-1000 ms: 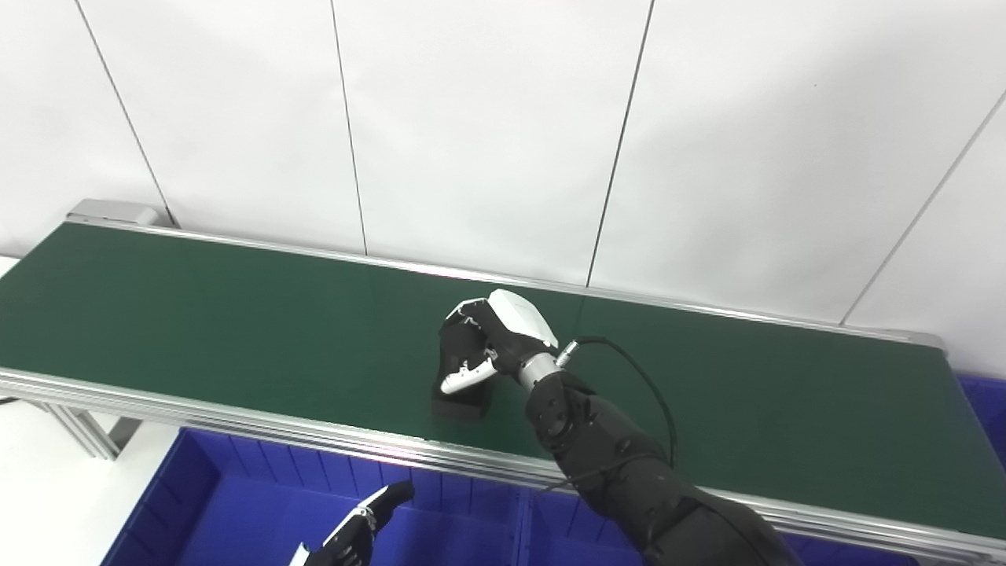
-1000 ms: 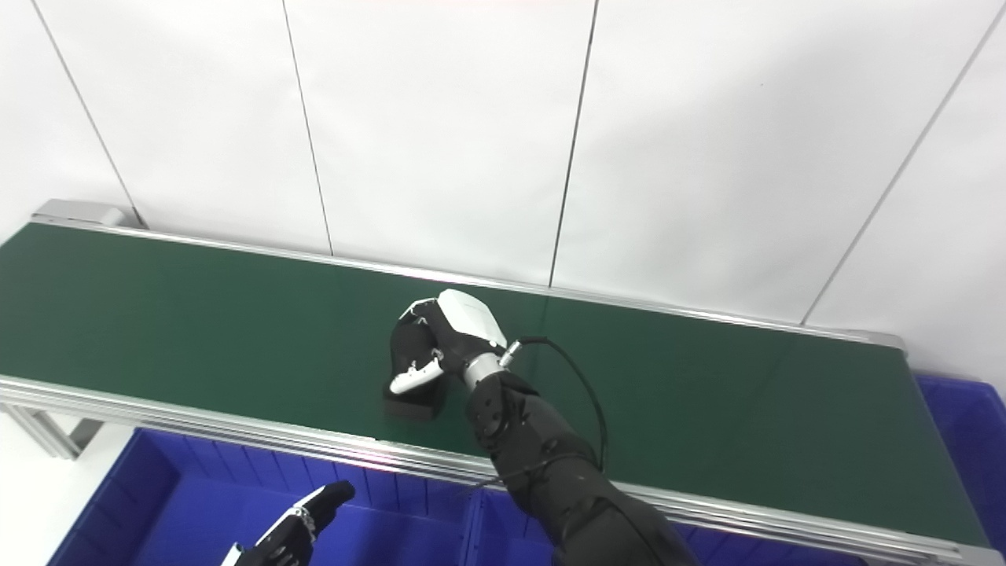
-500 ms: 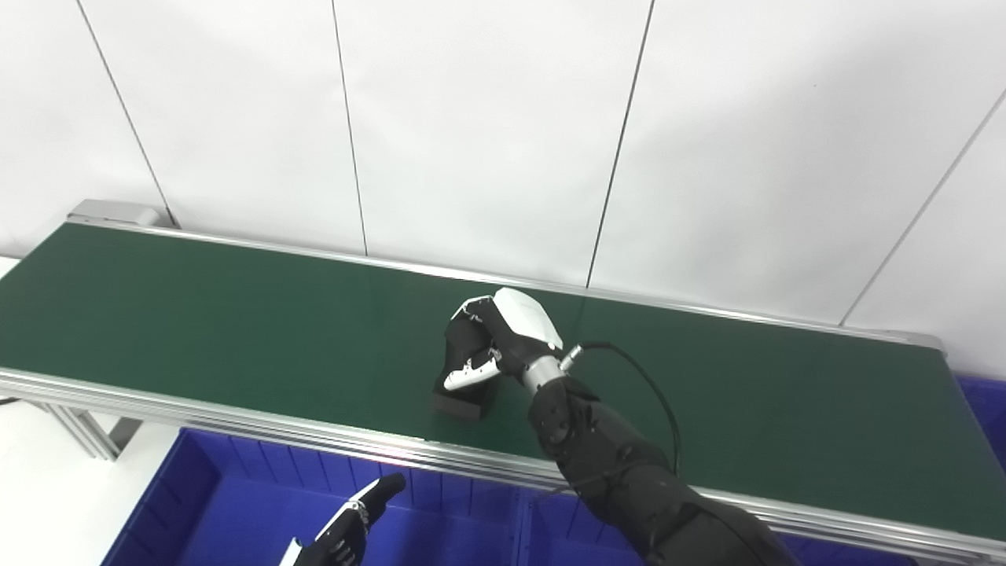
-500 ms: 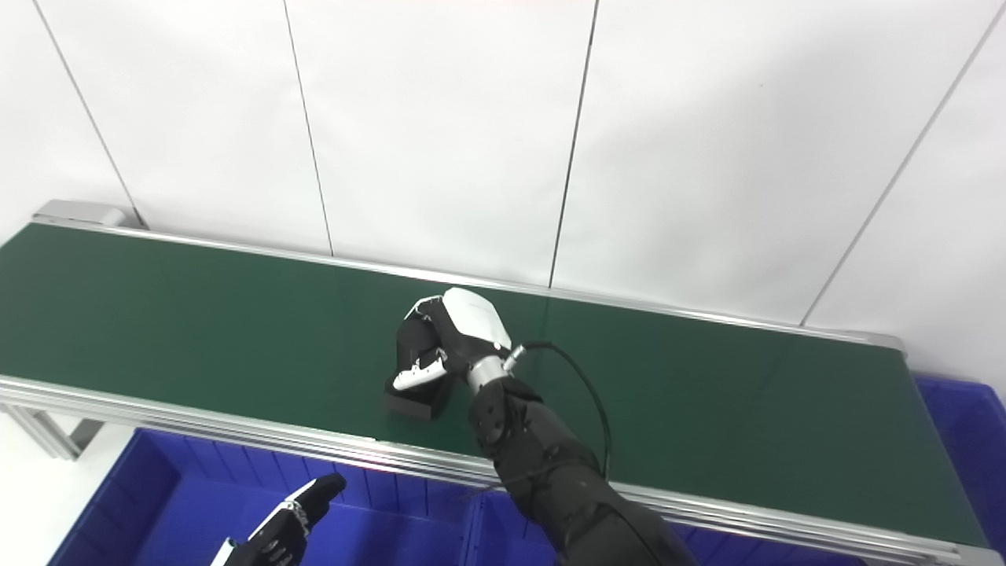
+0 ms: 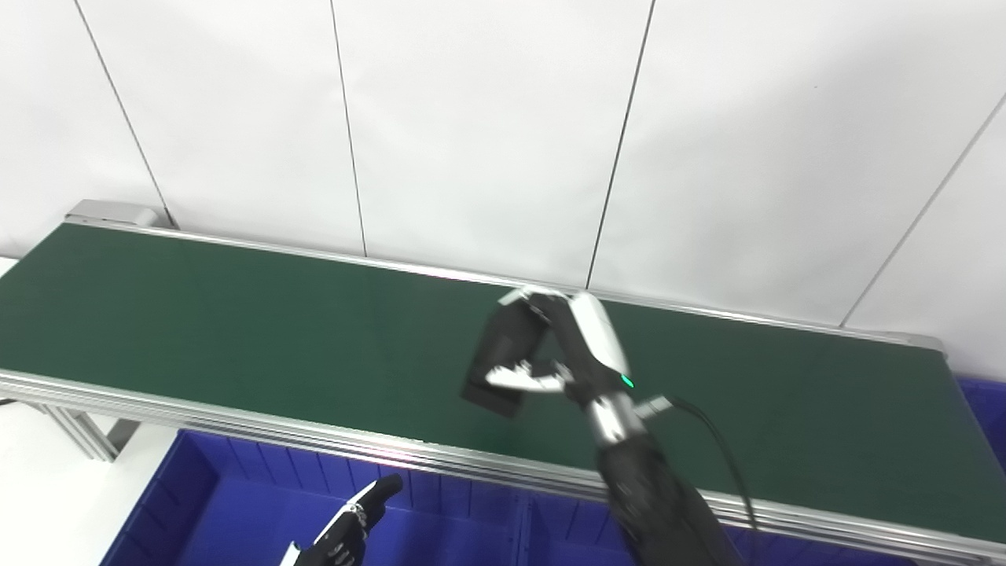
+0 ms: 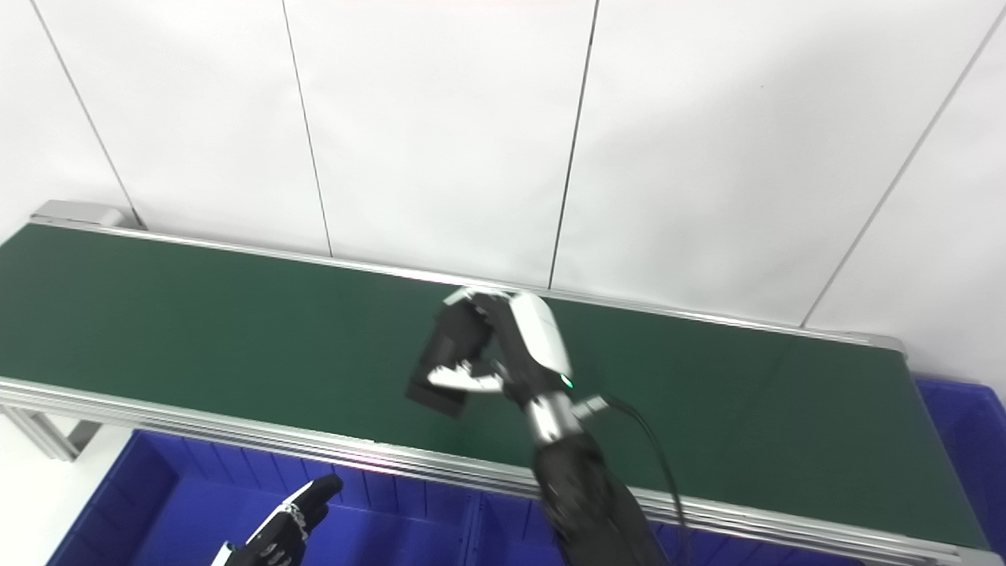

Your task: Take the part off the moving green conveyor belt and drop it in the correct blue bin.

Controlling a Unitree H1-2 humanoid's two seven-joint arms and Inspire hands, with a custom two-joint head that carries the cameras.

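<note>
A black part [image 5: 501, 363] is held clamped in the fingers of the right hand [image 5: 567, 354], lifted over the belt [image 5: 196, 314], long axis tilted toward 7 o'clock. The bin [image 5: 228, 503] lies at 7 o'clock, beside the left hand [image 5: 346, 531], fingers apart

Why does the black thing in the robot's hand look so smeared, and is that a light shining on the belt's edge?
In both eye views the right hand and the black part it grips look soft with motion blur, while the green belt stays sharp. In the right eye view, glare brightens the belt's near rail. Lighting is even, shadows faint.
</note>
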